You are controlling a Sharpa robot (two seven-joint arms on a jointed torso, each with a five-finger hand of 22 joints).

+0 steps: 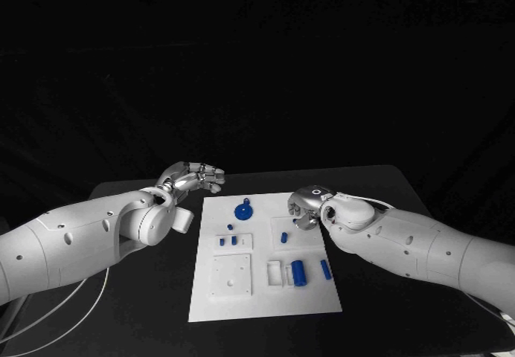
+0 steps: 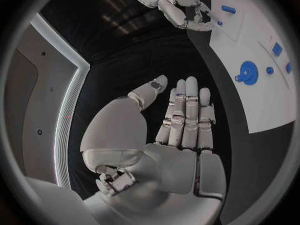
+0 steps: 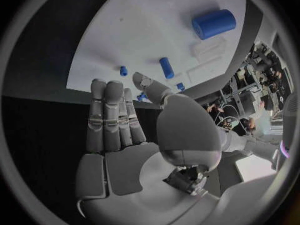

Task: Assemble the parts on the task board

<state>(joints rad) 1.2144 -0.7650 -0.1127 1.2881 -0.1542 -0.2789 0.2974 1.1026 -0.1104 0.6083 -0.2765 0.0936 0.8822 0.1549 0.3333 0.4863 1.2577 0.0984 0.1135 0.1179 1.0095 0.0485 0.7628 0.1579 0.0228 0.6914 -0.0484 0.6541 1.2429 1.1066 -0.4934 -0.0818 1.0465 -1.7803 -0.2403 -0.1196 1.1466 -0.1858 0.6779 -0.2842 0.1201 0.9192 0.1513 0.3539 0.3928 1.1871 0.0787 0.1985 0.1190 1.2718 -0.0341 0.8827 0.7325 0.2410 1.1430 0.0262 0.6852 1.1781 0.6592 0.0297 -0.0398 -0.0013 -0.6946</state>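
Head view: task board [image 1: 245,301] mid-table; blue parts [image 1: 243,212] on it. My left hand [image 1: 194,178] sits off its far left corner, my right hand [image 1: 307,202] over its right edge.

Left wrist view: fingers straight, held together, empty.

Right wrist view: same, empty; short peg [image 3: 166,67] nearest. I'd spread before descending, I judge.

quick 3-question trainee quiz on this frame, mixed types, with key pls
1. True or false: the left hand holds a blue part.
2. Which hand is over the board edge? A) left B) right
3. Fill in: the round blue disc lies near the board's ____ end, seen from the robot.

Key: 1 false, its fingers are apart and hold nothing. 2 B. 3 far.
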